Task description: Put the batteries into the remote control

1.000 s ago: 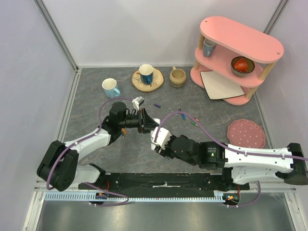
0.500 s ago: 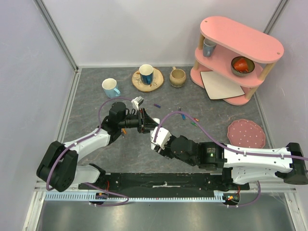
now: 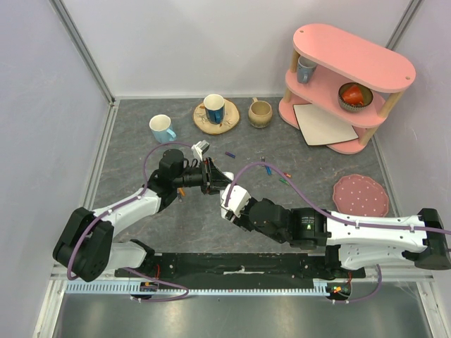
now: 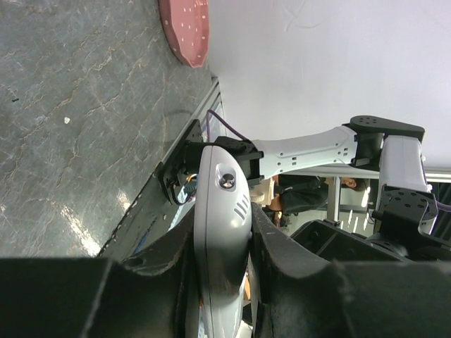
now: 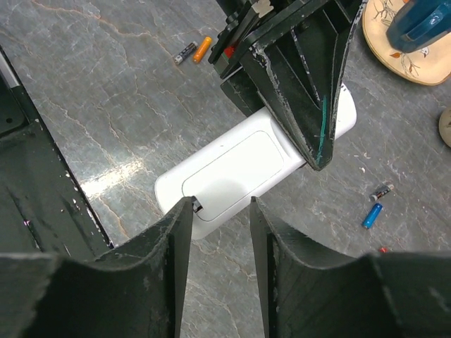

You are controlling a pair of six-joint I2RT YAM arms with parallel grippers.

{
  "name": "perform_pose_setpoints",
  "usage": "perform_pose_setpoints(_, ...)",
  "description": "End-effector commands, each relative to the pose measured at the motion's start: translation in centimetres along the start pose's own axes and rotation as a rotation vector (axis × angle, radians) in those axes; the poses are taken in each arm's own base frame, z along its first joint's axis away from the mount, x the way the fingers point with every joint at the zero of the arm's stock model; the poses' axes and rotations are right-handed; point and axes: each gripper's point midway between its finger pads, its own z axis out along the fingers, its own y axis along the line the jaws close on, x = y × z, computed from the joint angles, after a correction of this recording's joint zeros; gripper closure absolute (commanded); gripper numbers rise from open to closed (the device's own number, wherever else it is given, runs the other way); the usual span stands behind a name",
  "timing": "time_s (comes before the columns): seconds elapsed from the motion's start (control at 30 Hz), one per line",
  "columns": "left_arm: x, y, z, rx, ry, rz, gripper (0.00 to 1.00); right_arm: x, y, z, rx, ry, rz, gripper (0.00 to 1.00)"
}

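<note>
The remote control (image 5: 239, 169) is plain white. The surface (image 3: 130, 137) is dark grey with thin pale lines, like stone. The left pincer (image 4: 222, 232) and the right pincer (image 5: 220, 208) are black. In the right wrist view an orange battery (image 5: 202, 48) sits at twelve o'clock and a blue battery (image 5: 372, 215) at four o'clock. From the top, the shelf (image 3: 352, 60) at two o'clock is pink, and the plate (image 3: 360, 195) at three o'clock is pink with white dots.
</note>
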Motion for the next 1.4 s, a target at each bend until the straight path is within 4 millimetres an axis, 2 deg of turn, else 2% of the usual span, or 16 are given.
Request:
perform_pose_setpoints(0.0, 0.5, -2.4, -0.6, 0.078, 0.013, 0.078, 0.98, -1.3, -0.6, 0.1, 0.042, -0.028, 0.023, 0.57)
perform_pose_setpoints(0.47, 0.8, -2.2, -0.6, 0.082, 0.013, 0.085, 0.98, -1.9, -1.2, 0.0, 0.071, -0.039, 0.034, 0.62)
perform_pose_setpoints(1.37, 0.7, -1.4, -0.5, 0.051, 0.010, 0.098, 0.98, -2.8, -1.7, -0.5, 0.083, -0.045, 0.032, 0.60)
